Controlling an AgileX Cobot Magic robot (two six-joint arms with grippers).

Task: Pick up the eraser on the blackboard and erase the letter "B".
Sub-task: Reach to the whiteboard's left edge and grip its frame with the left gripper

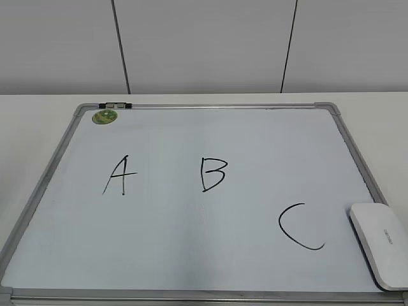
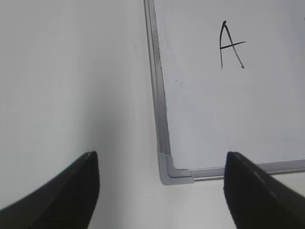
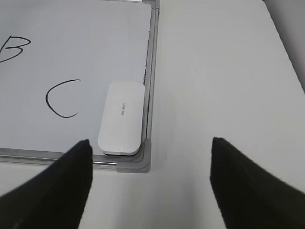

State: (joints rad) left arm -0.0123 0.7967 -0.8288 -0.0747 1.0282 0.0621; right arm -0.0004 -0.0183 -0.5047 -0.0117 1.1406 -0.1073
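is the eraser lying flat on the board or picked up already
Lying flat, not picked up. The eraser rests label-up in the board's near right corner beside the C; the right tool hangs open, apart from it.

The large white dry-erase blackboard with silver metal frame (image 1: 191, 255) lies flat on the tabletop (image 1: 38, 108). The hand-drawn black letter "B" (image 1: 213, 174) sits mid-board; the white rounded-rectangular plastic eraser (image 1: 380, 244) rests in the board's near right corner.

You're looking at an office or lab-like room: a plain white table (image 1: 38, 121), grey panelled wall (image 1: 204, 44) behind, and a framed blackboard (image 1: 210, 106) for marker writing.
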